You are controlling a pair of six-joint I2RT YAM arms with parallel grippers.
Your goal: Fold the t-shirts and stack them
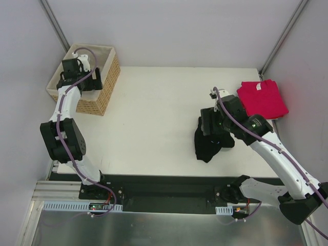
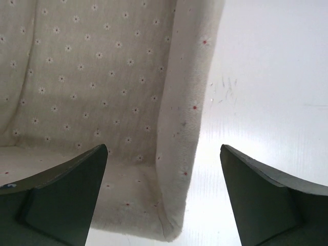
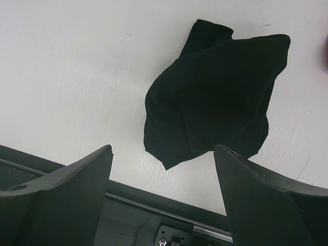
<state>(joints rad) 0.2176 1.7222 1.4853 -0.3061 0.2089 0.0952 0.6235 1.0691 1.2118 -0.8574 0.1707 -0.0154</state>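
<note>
The right gripper (image 3: 163,149) is hovering wide open and empty over the crumpled black cloth t-shirt (image 3: 215,97) at centre-right, likely to grasp it. The folded pinkish-red t-shirt (image 1: 262,98) is lying upper right. The left gripper (image 2: 164,151), open and empty, is hanging over the woven wicker basket (image 1: 105,89).

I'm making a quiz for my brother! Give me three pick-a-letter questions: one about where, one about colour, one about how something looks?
1. Where is the woven wicker basket? A far left corner; B near right corner; C table middle.
2. What colour is the folded cloth t-shirt? A green; B pinkish-red; C yellow.
3. How is the black cloth t-shirt? A folded flat; B crumpled; C in the basket.
Answers: 1 A, it stands far left on the white table; 2 B, bright pinkish-red; 3 B, it lies bunched below the right arm's open fingers.
</note>
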